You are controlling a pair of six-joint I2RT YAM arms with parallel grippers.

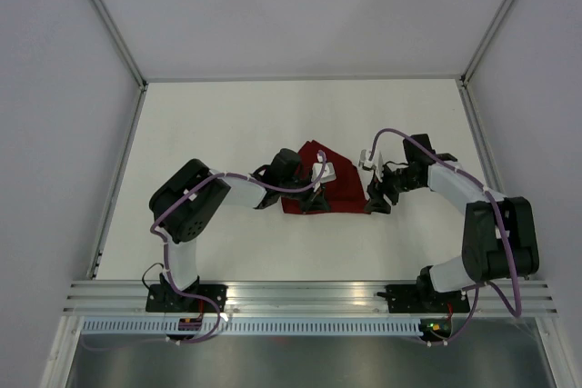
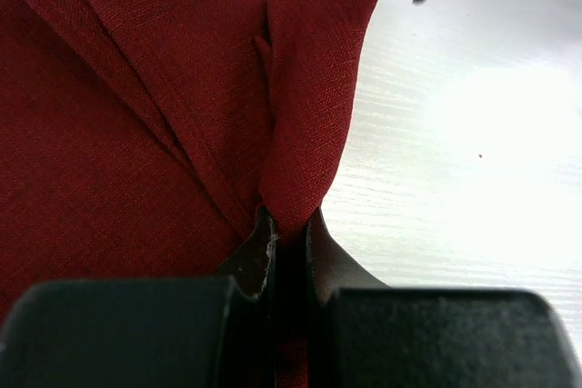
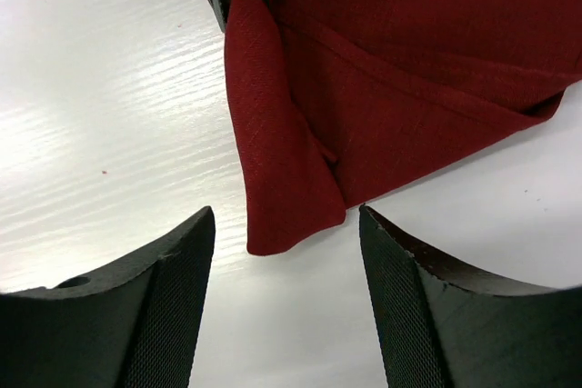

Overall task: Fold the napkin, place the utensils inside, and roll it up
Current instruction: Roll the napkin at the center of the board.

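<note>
Pinching an upstanding fold of the napkin (image 2: 136, 134) tight in my left tool (image 2: 289, 227), I have the cloth bunched mid-counter (image 1: 227, 124). To its right my right tool (image 3: 286, 217) stands spread, the napkin's folded corner lying just ahead, untouched.

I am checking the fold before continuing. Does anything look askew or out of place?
The maroon napkin lies bunched, with slanted creases and a narrow flap turned over at one edge. The left gripper pinches that flap; the right gripper is open near its free corner. No utensils show in any view.
</note>
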